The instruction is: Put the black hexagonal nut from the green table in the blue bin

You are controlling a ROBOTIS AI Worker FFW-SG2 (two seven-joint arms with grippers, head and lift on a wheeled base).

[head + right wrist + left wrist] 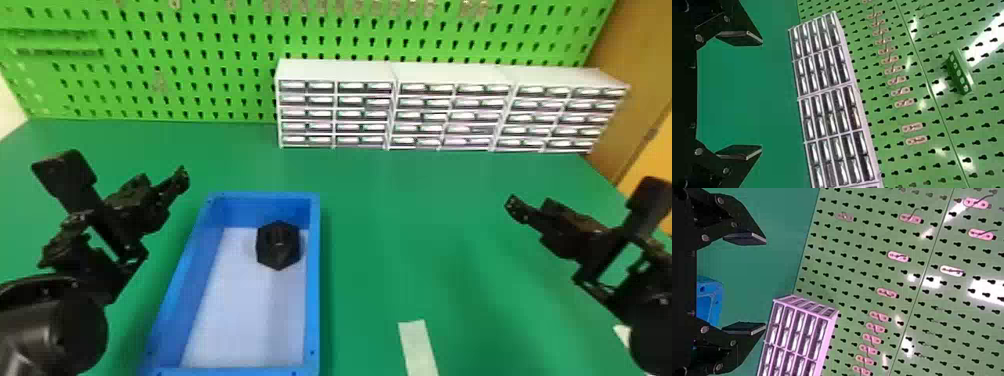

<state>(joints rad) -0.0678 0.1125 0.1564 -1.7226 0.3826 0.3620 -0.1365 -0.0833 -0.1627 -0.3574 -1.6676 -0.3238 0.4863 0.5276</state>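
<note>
The green surface point(400, 225) carries the blue bin point(313, 280), lower left of the frame. Left end effector point(765, 284) and right end effector point(762, 95): released, fingers apart. Black hexagonal nut point(278, 246): presumably rigid, moderately heavy; grip across opposite flats. It lies inside the bin's upper right, right of the left end effector, well apart from both.

Head view crops the blue bin point(313, 280) and pale strip point(418, 345) below; pegboard point(200, 107) above.
</note>
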